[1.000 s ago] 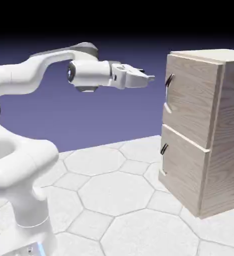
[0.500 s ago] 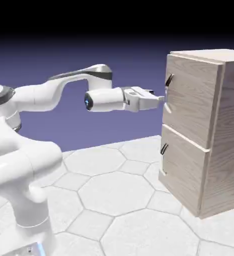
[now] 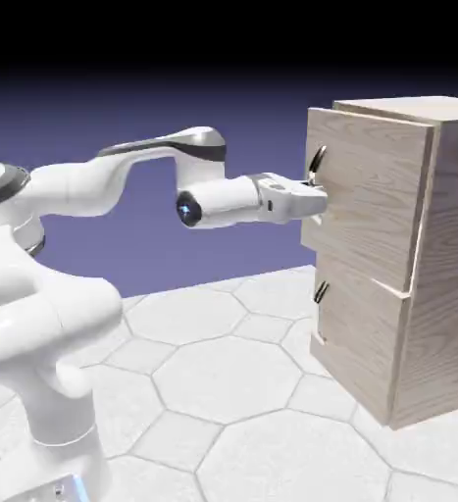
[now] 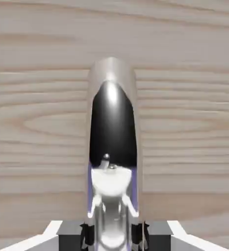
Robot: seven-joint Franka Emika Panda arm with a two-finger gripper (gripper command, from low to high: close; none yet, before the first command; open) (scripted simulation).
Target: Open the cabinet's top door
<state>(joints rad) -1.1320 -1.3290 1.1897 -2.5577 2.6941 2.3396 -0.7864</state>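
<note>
The cabinet (image 3: 448, 245) is a tall light-wood box at the exterior view's right. Its top door (image 3: 370, 216) stands a little out from the cabinet's front, ahead of the lower panel (image 3: 355, 333). My gripper (image 3: 318, 199) reaches level from the left and is shut on the lower part of the door's dark metal handle (image 3: 317, 163). In the hand view the shiny handle (image 4: 112, 122) runs up the middle over the door's wood grain (image 4: 38, 122). It passes between the grey fingertips (image 4: 87, 235) of my gripper (image 4: 114, 238), which press on it from both sides.
The lower panel carries its own small dark handle (image 3: 321, 291) just below my hand. The arm's bulky white base and elbow (image 3: 36, 324) fill the exterior view's lower left. A pale tiled floor (image 3: 223, 382) lies under the arm and cabinet.
My hand dropped and advanced to the handle, then its jaws went from open to shut on it. The top door has since come a little way out toward the left.
</note>
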